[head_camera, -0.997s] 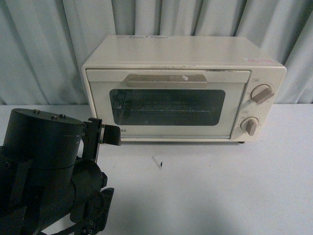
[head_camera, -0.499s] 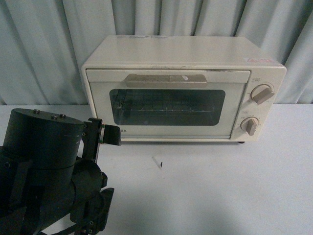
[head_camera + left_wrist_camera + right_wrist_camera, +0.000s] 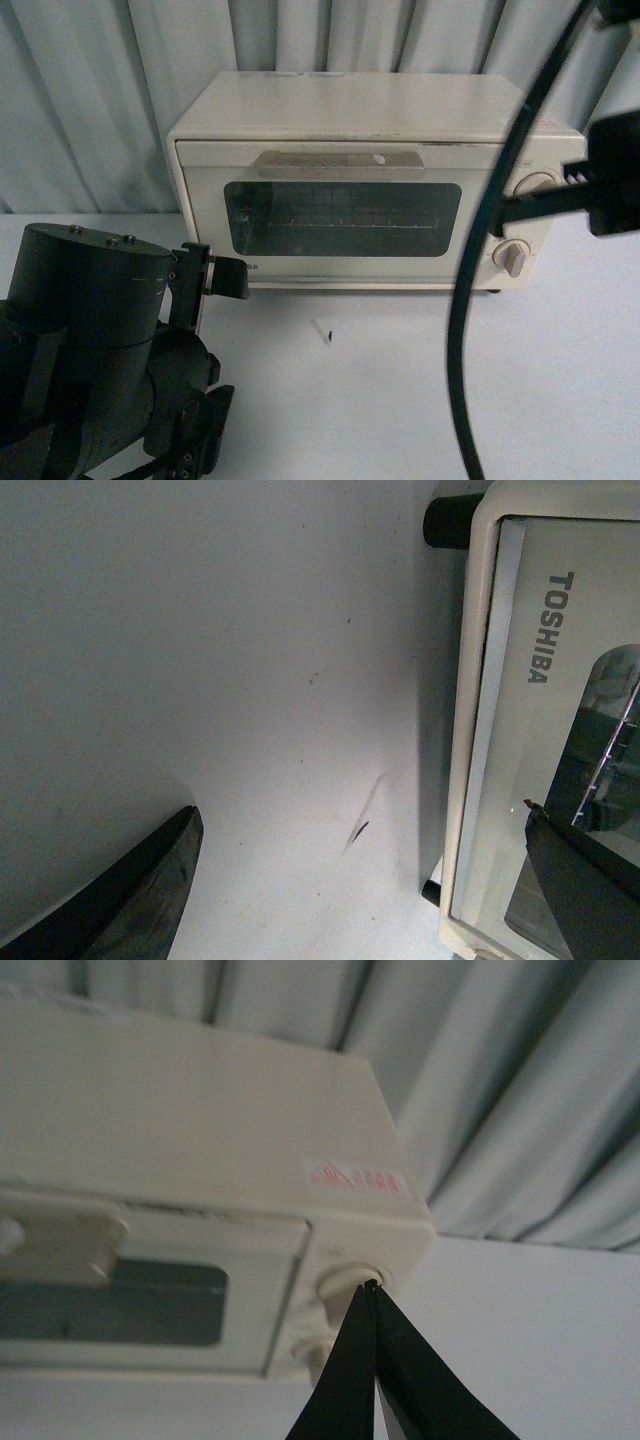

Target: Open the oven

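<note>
White table (image 3: 400,380); oven (image 3: 370,180) door closed; left jaws wide apart, right jaws together, empty.

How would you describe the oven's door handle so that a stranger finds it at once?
A cream-white oven stands on the table before the grey curtain. Across the top of its glass door runs the handle. It is a long flat beige bar, unlike the two round knobs at the right.

Cream-white oven (image 3: 370,180), door shut, upright against curtain.
</note>
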